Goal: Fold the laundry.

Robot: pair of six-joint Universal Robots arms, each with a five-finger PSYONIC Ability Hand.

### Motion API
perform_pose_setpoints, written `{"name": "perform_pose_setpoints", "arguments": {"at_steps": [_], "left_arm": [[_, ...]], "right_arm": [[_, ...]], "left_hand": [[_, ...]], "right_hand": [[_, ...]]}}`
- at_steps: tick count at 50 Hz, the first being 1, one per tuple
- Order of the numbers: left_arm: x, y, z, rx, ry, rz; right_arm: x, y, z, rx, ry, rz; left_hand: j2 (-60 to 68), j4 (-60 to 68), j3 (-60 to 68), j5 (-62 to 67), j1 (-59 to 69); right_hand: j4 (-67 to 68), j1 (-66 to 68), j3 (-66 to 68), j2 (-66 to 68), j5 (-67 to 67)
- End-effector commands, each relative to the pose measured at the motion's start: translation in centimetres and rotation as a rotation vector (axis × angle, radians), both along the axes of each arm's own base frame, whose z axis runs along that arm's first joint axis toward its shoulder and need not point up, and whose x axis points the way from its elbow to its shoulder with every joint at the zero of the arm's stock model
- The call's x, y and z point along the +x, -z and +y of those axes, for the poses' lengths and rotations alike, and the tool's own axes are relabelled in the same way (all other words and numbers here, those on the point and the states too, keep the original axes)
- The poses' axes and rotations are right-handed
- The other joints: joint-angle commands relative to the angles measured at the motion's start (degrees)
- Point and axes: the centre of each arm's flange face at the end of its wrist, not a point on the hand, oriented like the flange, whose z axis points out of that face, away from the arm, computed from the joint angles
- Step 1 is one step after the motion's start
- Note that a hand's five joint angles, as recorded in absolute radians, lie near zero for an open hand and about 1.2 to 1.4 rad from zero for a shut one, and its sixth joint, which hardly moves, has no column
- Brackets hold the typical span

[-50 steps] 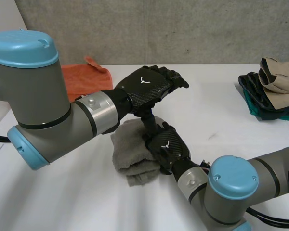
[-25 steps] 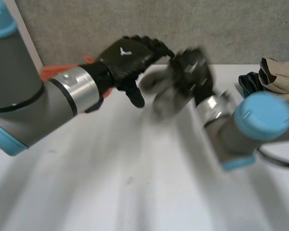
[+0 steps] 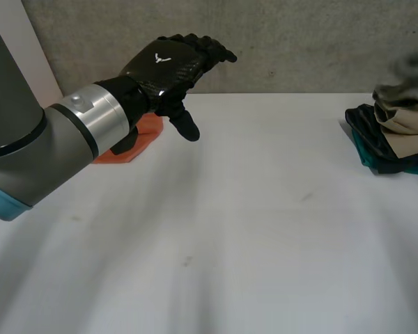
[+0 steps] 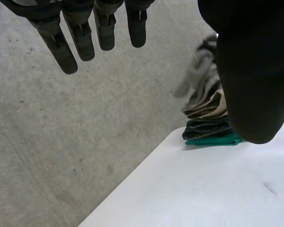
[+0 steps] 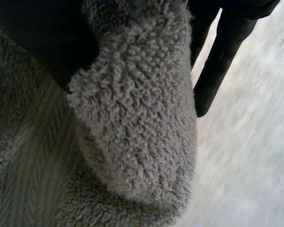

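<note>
A folded grey terry towel [image 5: 132, 118] is pinched in my right hand [image 5: 35, 38]: the thumb presses one side and a finger [image 5: 222, 61] runs down the other. In the head view the towel [image 3: 411, 69] is a grey blur just above the stack of folded clothes [image 3: 390, 139] at the table's far right. From the left wrist view the towel [image 4: 199, 71] hangs over the same stack [image 4: 208, 127]. My left hand [image 3: 164, 66] hovers high over the table's back left, fingers [image 4: 80, 38] straight and holding nothing.
An orange cloth [image 3: 136, 139] lies at the back left, partly behind my left forearm. The stack holds beige, dark and teal pieces. The white table [image 3: 265, 229] spreads bare between them, with a grey wall behind it.
My right hand closed on the grey towel, lifted it off the table's middle and swung it to the far right, over the stack. My left hand rose and drew back to the left.
</note>
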Motion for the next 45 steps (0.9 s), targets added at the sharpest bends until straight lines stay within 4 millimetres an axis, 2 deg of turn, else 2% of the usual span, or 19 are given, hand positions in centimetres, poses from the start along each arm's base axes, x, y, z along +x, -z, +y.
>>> {"name": "perform_pose_setpoints", "arguments": {"at_steps": [1,2,5,6,9,10,12,13,20,21,26,28,33,37,38,41,42,45], "left_arm": [[-0.2,0.9,0.2,0.023,0.006,-0.013],[-0.2,0.9,0.2,0.023,0.008,-0.013],[-0.3,1.1,0.2,0.029,0.011,-0.014],[-0.4,1.1,0.3,0.028,0.014,-0.014],[-0.8,1.1,0.8,0.027,0.028,-0.014],[-0.9,1.1,0.9,0.027,0.032,-0.014],[-1.2,1.0,1.3,0.026,0.045,-0.013],[-1.3,1.0,1.5,0.026,0.049,-0.013],[-2.0,0.6,3.0,0.021,0.086,-0.008],[-2.1,0.5,3.2,0.019,0.092,-0.006],[-2.3,-0.5,4.5,-0.004,0.119,0.007],[-2.3,-0.7,4.8,-0.01,0.123,0.011],[-2.2,-2.0,5.5,-0.039,0.136,0.03],[-2.2,-2.7,5.7,-0.058,0.139,0.043],[-2.2,-2.7,5.8,-0.058,0.139,0.044],[-2.0,-3.3,5.6,-0.066,0.131,0.062],[-1.9,-3.5,5.6,-0.071,0.128,0.065],[-1.7,-3.8,5.3,-0.08,0.113,0.076]], "right_arm": [[-2.1,7.4,0.7,0.185,-0.079,0.001],[-2.5,7.7,1.1,0.2,-0.079,-0.002],[-3.4,6.4,1.5,0.19,-0.06,0.001],[-3.7,5.2,1.7,0.17,-0.043,0.004],[-3.6,3.3,2.1,0.159,-0.041,0.006],[-3.4,1.9,2.5,0.156,-0.036,0.006],[-3.4,0.7,2.9,0.162,-0.032,0.002],[-3.4,-0.5,3.5,0.176,-0.022,-0.008],[-3.4,-3.7,6.0,0.305,0.05,-0.064],[-4.2,-4.5,6.8,0.339,0.107,-0.062],[-7.0,-5.6,9.6,0.446,0.299,0.017],[-8.0,-7.0,10.7,0.45,0.393,0.098],[-8.8,-9.7,11.4,0.366,0.566,0.188],[-6.1,-12.4,11.0,0.197,0.545,0.187],[-3.9,-13.8,11.1,0.115,0.496,0.182],[-0.3,-15.7,12.1,0.005,0.41,0.16],[1.8,-16.2,12.8,-0.042,0.353,0.139],[5.3,-16.4,14.0,-0.096,0.241,0.114]], "left_hand": [[-0.8,-0.6,-0.9,-1.7,-1.5],[-0.8,-0.6,-0.9,-1.7,-1.5],[-1.0,-0.7,-1.1,-1.8,-1.6],[-1.0,-0.7,-1.1,-1.8,-1.6],[-1.0,-0.7,-1.1,-1.8,-1.6],[-1.0,-0.7,-1.1,-1.8,-1.6],[-1.0,-0.7,-1.1,-1.8,-1.6],[-1.0,-0.7,-1.1,-1.8,-1.6],[-1.0,-0.7,-1.1,-1.8,-1.6],[-1.0,-0.7,-1.1,-1.8,-1.6],[-1.2,-0.9,-1.2,-2.0,-1.8],[-1.2,-0.9,-1.2,-2.0,-1.8],[-1.3,-1.1,-1.4,-2.2,-2.0],[-1.3,-1.1,-1.4,-2.2,-2.0],[-1.3,-1.1,-1.4,-2.2,-2.0],[-1.2,-0.9,-1.2,-2.0,-1.8],[-1.2,-0.9,-1.2,-2.0,-1.8],[-0.8,-0.6,-0.9,-1.7,-1.5]], "right_hand": [[11.3,21.7,13.3,15.3,16.3],[11.3,21.7,13.3,15.3,16.3],[11.3,21.7,13.3,15.3,16.3],[-5.3,5.1,-3.3,-1.3,-0.3],[-44.3,-33.9,-42.3,-40.4,-39.3],[-58.7,-48.3,-56.7,-54.7,-53.7],[-58.7,-48.3,-56.7,-54.7,-53.7],[-58.7,-48.3,-56.7,-54.7,-53.7],[-58.7,-48.3,-56.7,-54.7,-53.7],[-58.7,-48.3,-56.7,-54.7,-53.7],[-58.7,-48.3,-56.7,-54.7,-53.7],[-58.7,-48.3,-56.7,-54.7,-53.7],[-58.7,-48.3,-56.7,-54.7,-53.7],[-58.7,-48.3,-56.7,-54.7,-53.7],[-58.7,-48.3,-56.7,-54.7,-53.7],[-58.7,-48.3,-56.7,-54.7,-53.7],[-58.7,-48.3,-56.7,-54.7,-53.7],[-58.7,-48.3,-56.7,-54.7,-53.7]]}}
